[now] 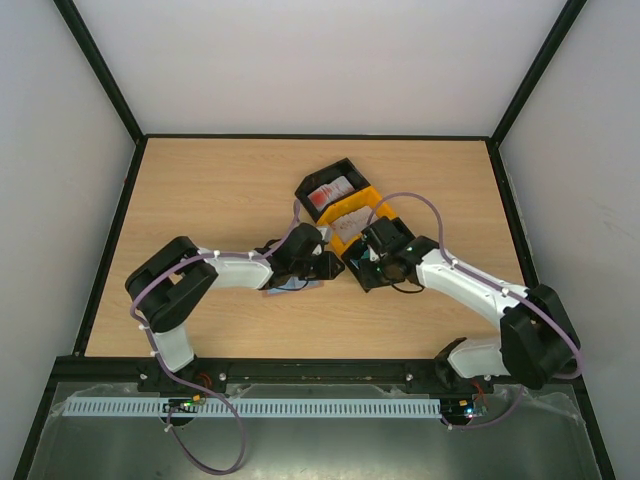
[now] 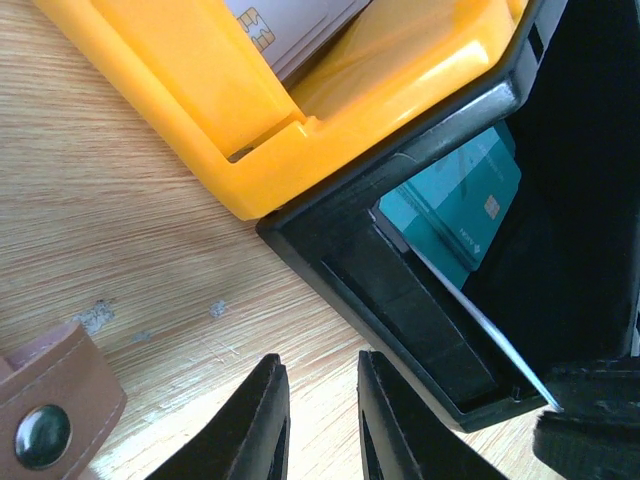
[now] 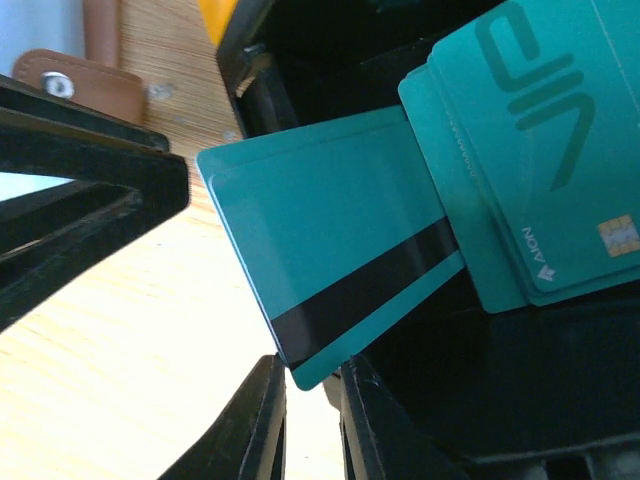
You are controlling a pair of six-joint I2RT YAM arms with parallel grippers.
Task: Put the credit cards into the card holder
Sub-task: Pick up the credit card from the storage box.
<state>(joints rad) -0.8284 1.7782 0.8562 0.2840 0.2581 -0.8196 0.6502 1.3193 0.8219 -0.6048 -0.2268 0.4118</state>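
Observation:
In the right wrist view, a teal credit card (image 3: 330, 260) with a black stripe tilts up out of a black tray (image 3: 520, 400). Its lower corner sits between the narrowly spaced fingers of my right gripper (image 3: 312, 385), which is not yet shut on it. A stack of teal cards (image 3: 540, 170) lies in that tray. The brown card holder (image 2: 50, 415) lies on the table at the left, mostly under my left arm (image 1: 290, 287). My left gripper (image 2: 318, 385) hovers open over bare wood beside the tray, holding nothing. White-and-red cards (image 1: 328, 193) and beige cards (image 1: 350, 215) lie in other trays.
A yellow tray (image 2: 200, 80) with a beige chip card (image 2: 290, 25) touches the black tray's corner (image 2: 400, 290). A second black tray (image 1: 345, 167) stands behind it. The two grippers (image 1: 322, 265) (image 1: 358, 268) are close together at the table's middle. Dark frame rails edge the table.

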